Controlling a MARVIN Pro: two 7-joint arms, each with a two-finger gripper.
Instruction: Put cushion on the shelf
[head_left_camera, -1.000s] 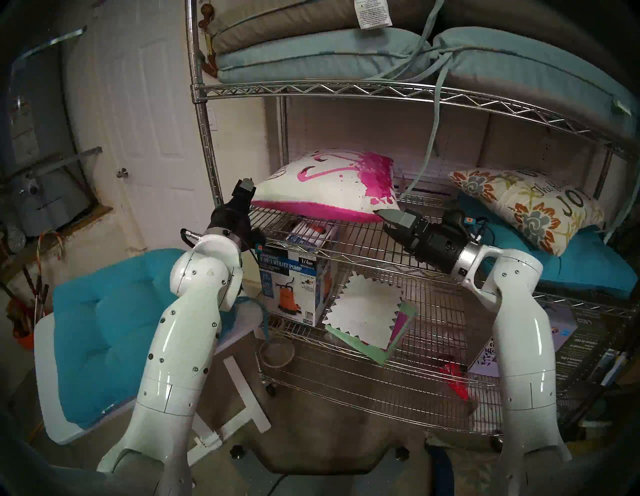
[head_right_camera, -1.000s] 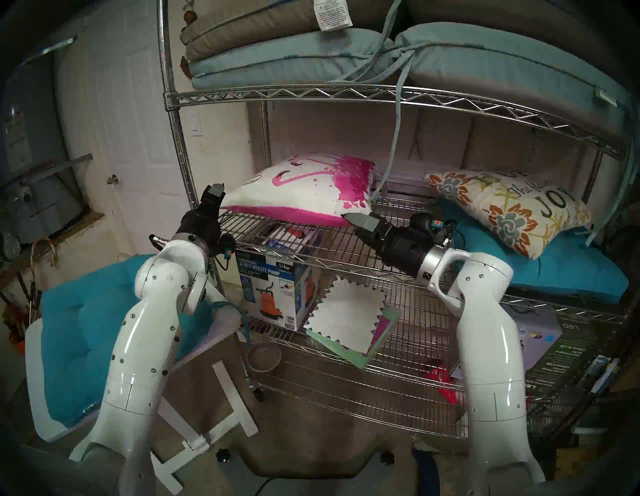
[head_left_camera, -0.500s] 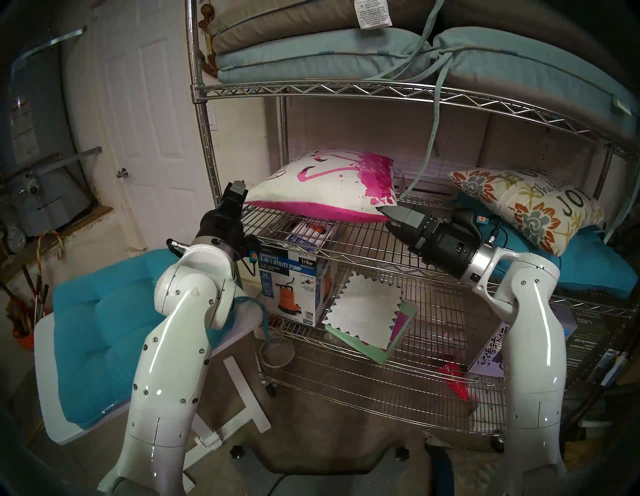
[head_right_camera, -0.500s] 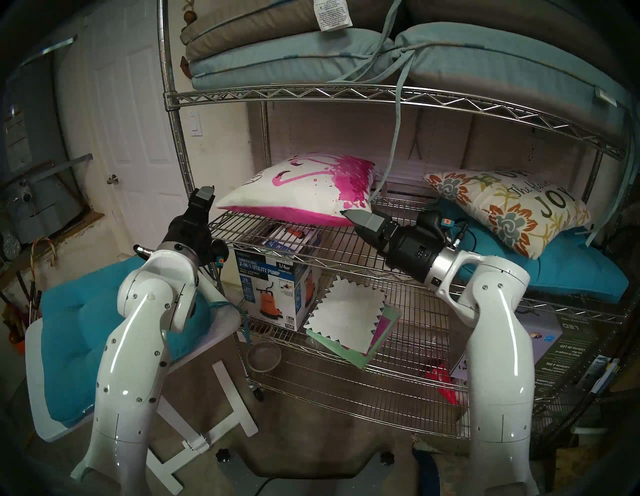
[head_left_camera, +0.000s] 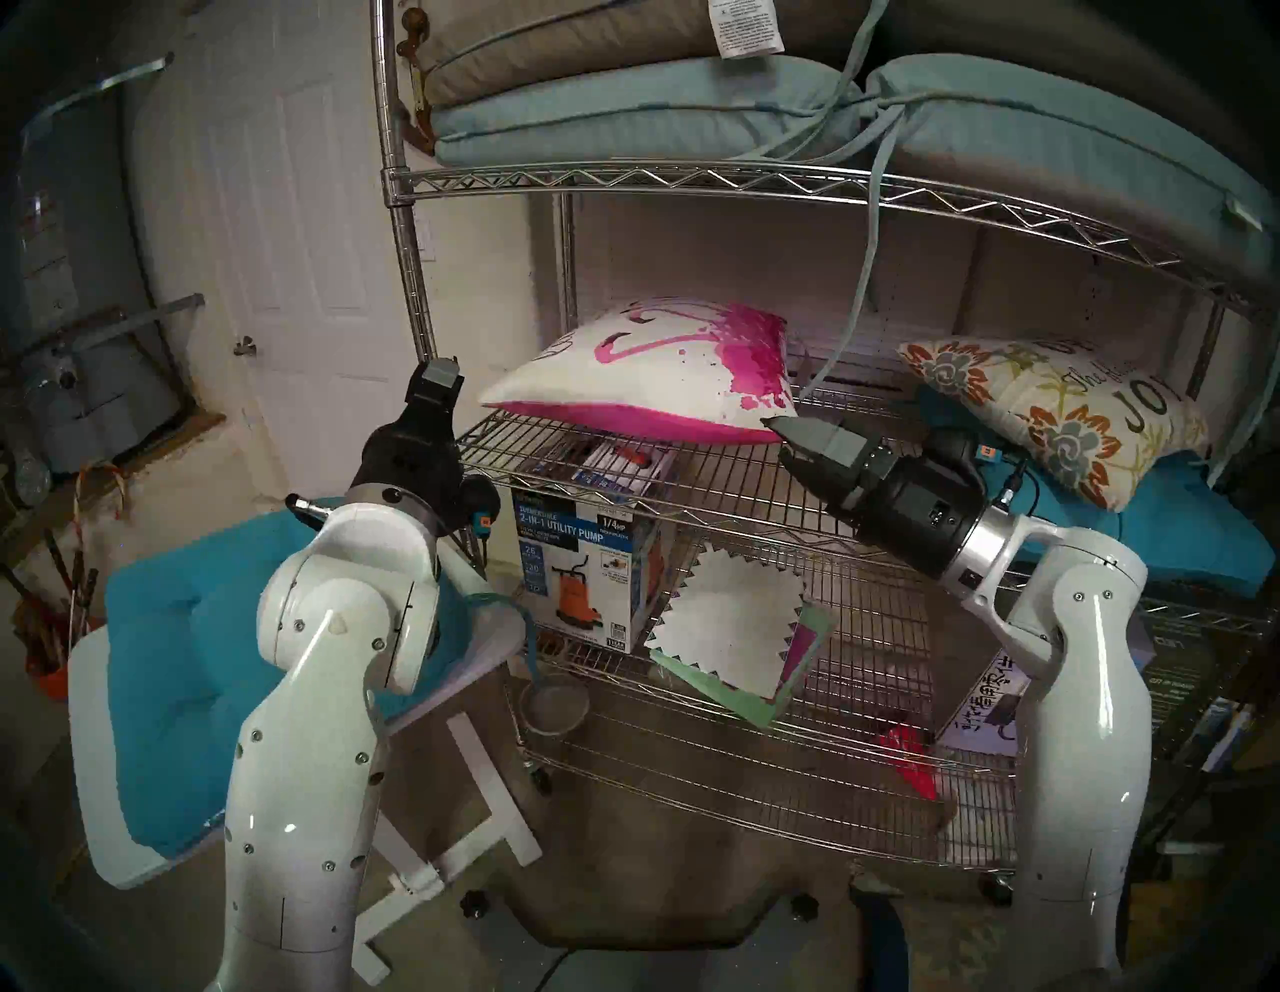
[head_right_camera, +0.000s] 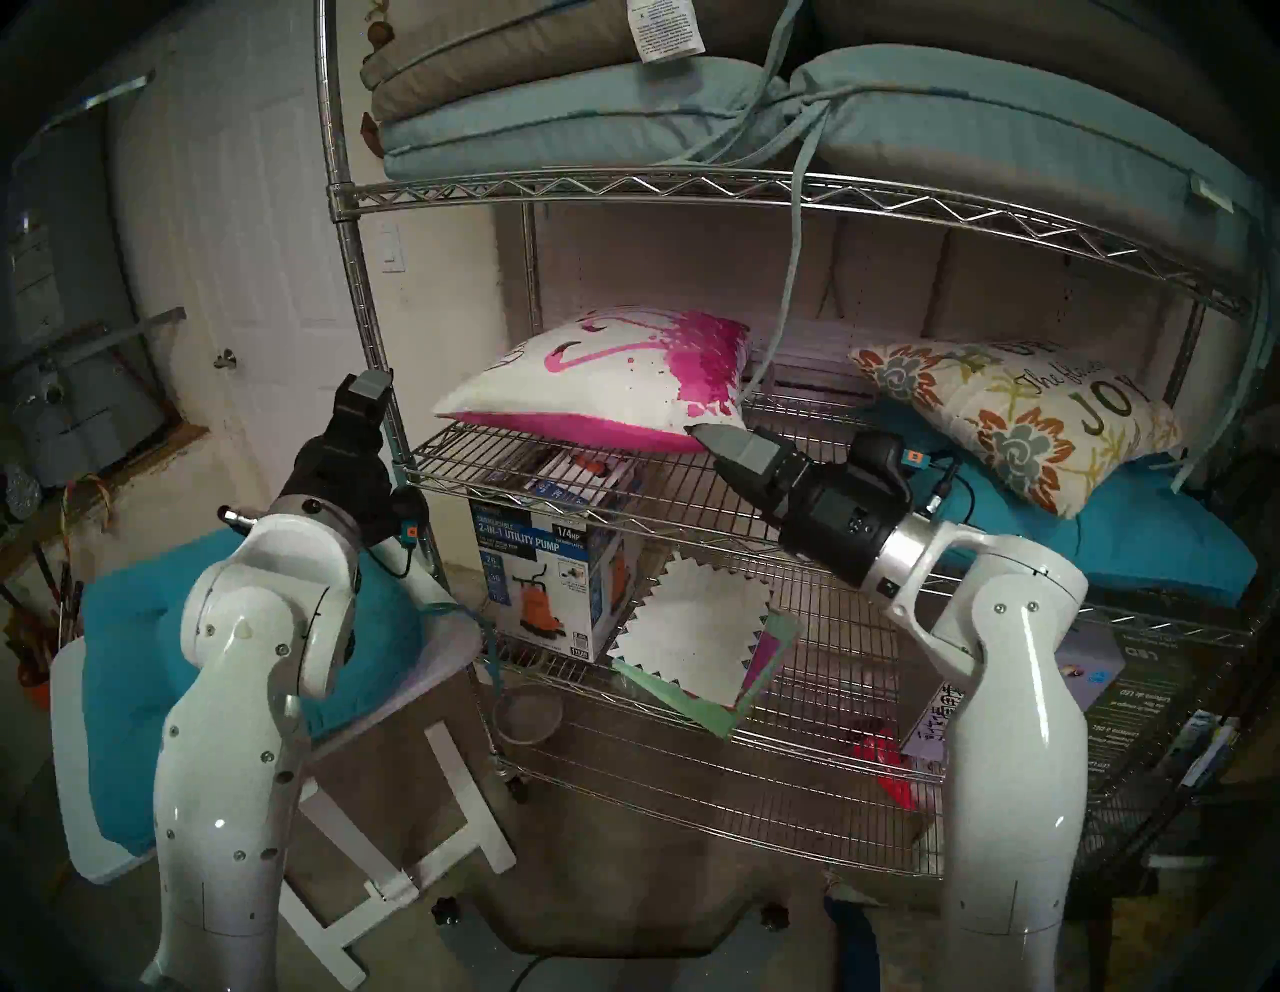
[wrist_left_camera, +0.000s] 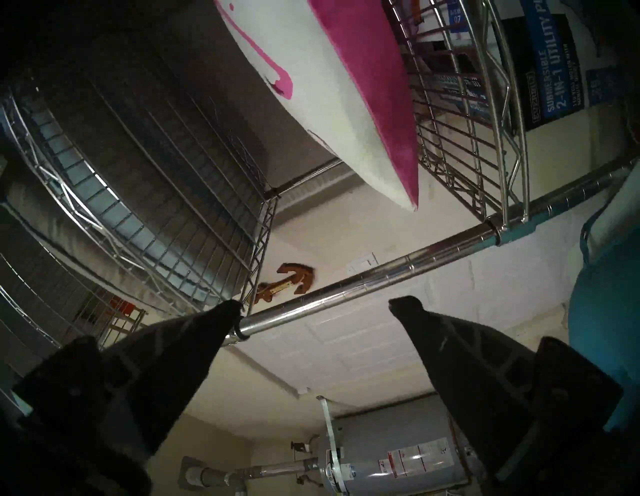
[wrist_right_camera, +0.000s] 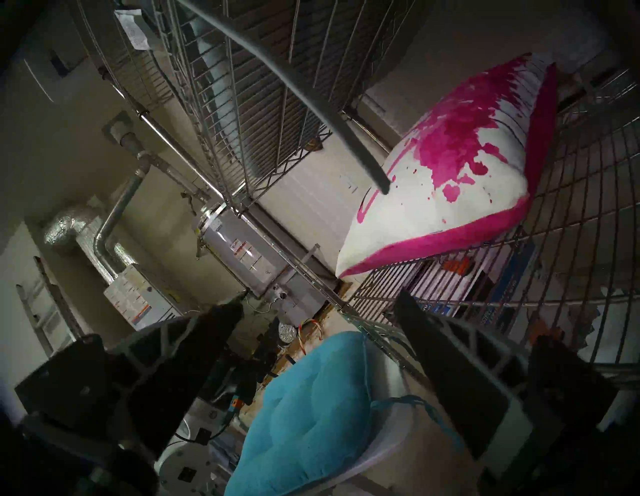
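The pillow (head_left_camera: 644, 377) overhangs the shelf's (head_left_camera: 692, 478) left edge and could slide off; both grippers' jaws stand wide, empty.

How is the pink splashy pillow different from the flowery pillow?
The pink-and-white pillow lies straight on the wire shelf; the flowery pillow leans on a teal cushion. The pink one has a splash pattern; the flowery one has orange flowers and "JOY". Both sit on the same tier.

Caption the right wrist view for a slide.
Open right gripper facing the pink-and-white cushion on the wire shelf, teal cushion below.
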